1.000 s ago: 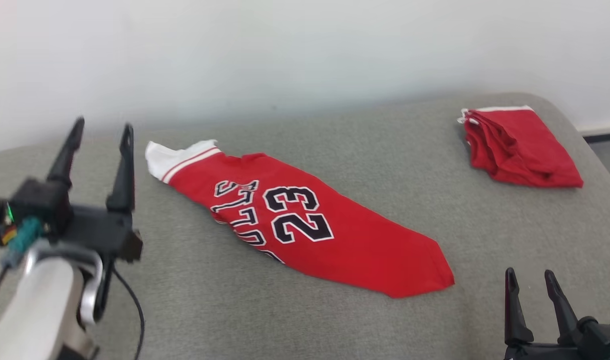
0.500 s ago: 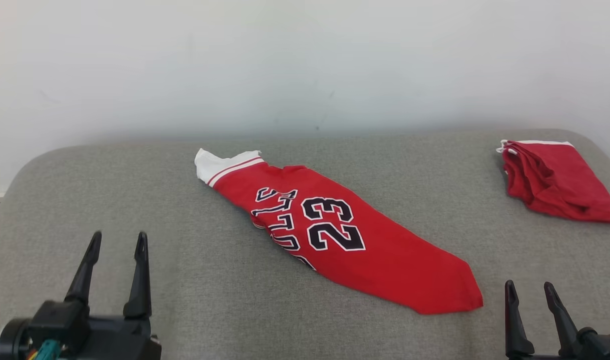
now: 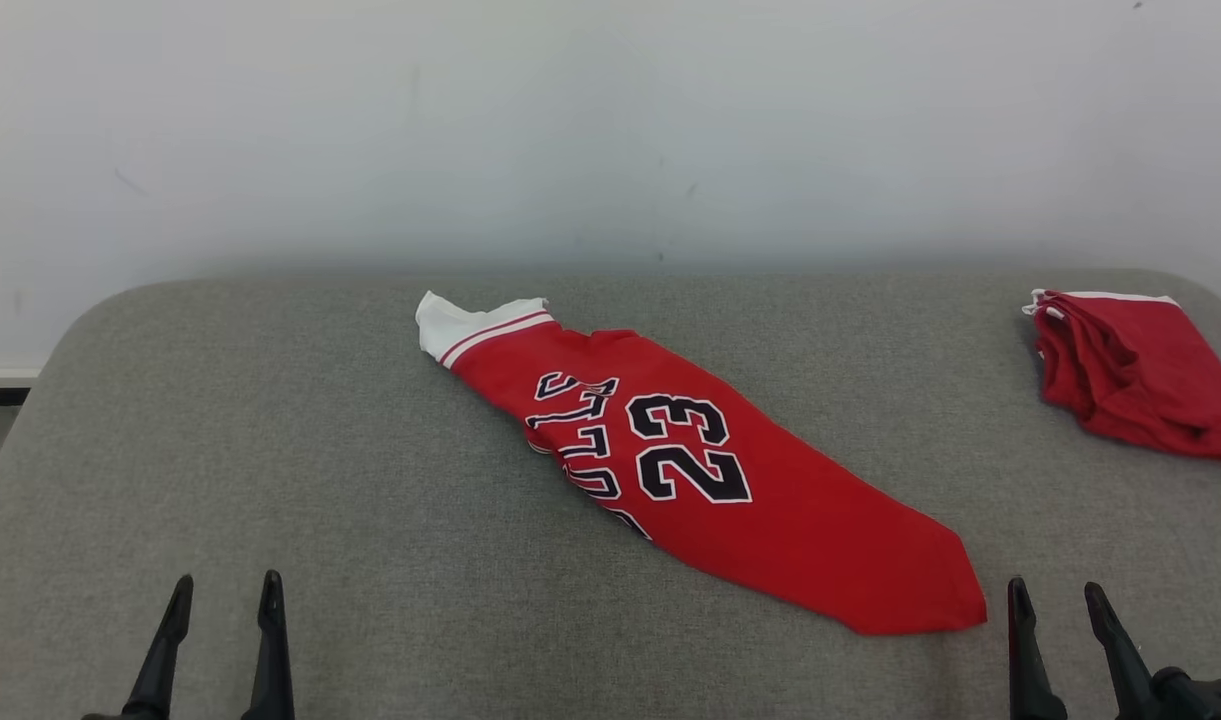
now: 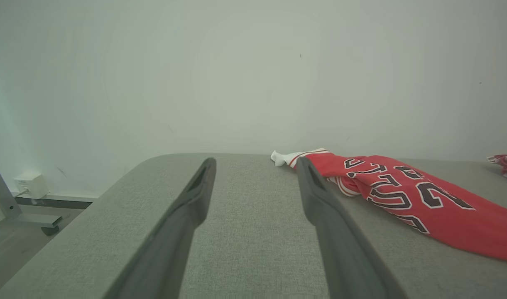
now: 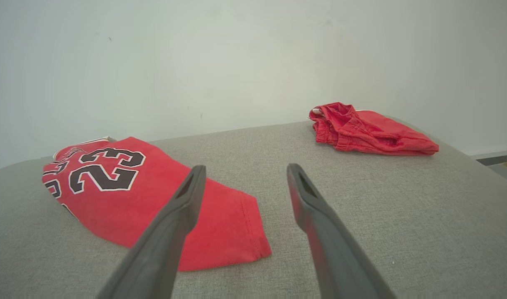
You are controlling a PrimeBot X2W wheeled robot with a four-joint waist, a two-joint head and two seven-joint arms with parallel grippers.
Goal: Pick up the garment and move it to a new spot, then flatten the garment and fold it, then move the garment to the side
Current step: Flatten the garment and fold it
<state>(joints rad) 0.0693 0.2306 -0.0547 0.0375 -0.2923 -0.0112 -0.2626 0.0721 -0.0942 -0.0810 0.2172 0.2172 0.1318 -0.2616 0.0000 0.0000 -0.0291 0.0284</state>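
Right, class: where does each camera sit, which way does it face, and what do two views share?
Head view: on the head, facing forward and down at the grey table; left pincer and right pincer at bottom corners.
Left wrist view: on that wrist, along its open fingers, jersey to their right.
Right wrist view: on that wrist, along its open fingers, jersey left, folded red garment beyond.
Both wrist views share the jersey and wall.
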